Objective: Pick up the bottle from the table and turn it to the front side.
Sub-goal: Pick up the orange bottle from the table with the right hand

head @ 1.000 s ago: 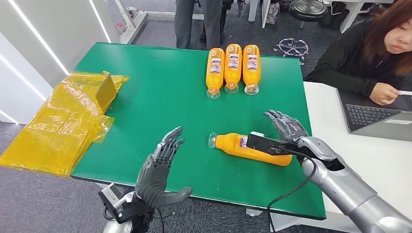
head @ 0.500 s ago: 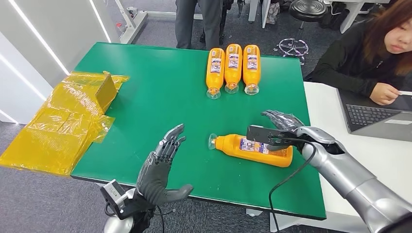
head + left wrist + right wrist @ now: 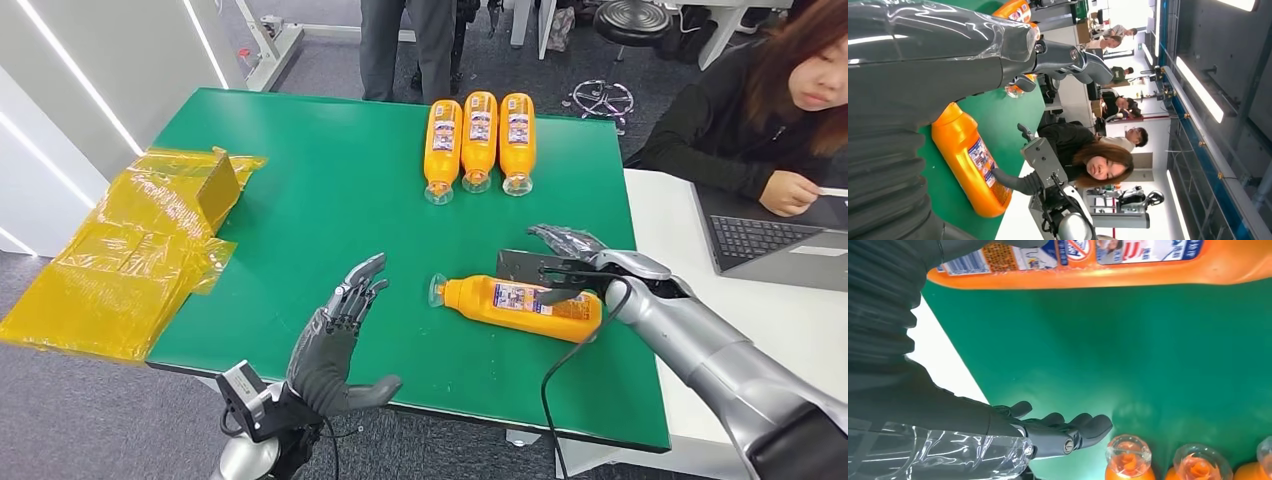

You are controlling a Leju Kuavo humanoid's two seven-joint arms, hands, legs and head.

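The orange bottle (image 3: 520, 306) lay on its side on the green bench (image 3: 330, 200), near the front right, its clear cap toward the middle and its label facing up. The right hand (image 3: 570, 262) hung over the base end of that bottle, fingers spread and reaching beyond it. In the left wrist view its thumb (image 3: 1015, 182) hovered over the bottle's label, but nothing had closed round the bottle; the hand was released and empty. The left hand (image 3: 335, 345) stood off to the left of the bottle, well apart from it, raised over the bench's front edge with palm turned inward and fingers straight and apart, gripping nothing.

Three more orange bottles (image 3: 479, 136) lay side by side at the far edge, caps toward the robot. A crumpled yellow plastic wrap (image 3: 130, 250) hung over the left edge. A person (image 3: 770, 110) in black sat at a white desk (image 3: 700, 300) to the right, by a laptop (image 3: 780, 240).
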